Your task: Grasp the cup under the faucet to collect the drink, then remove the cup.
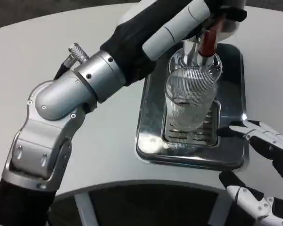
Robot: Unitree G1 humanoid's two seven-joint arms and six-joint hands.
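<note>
Left robot hand reaches over the faucet, grip unclear; right robot hand spread wide beside cup.

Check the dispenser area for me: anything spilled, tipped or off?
Nothing stands out. The ribbed glass cup stands upright on the drip tray under the faucet, and no spill shows. The right hand waits beside the tray.

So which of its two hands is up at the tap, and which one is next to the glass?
The left hand is up at the red tap handle. The right hand waits open beside the ribbed glass cup on the steel drip tray.
</note>
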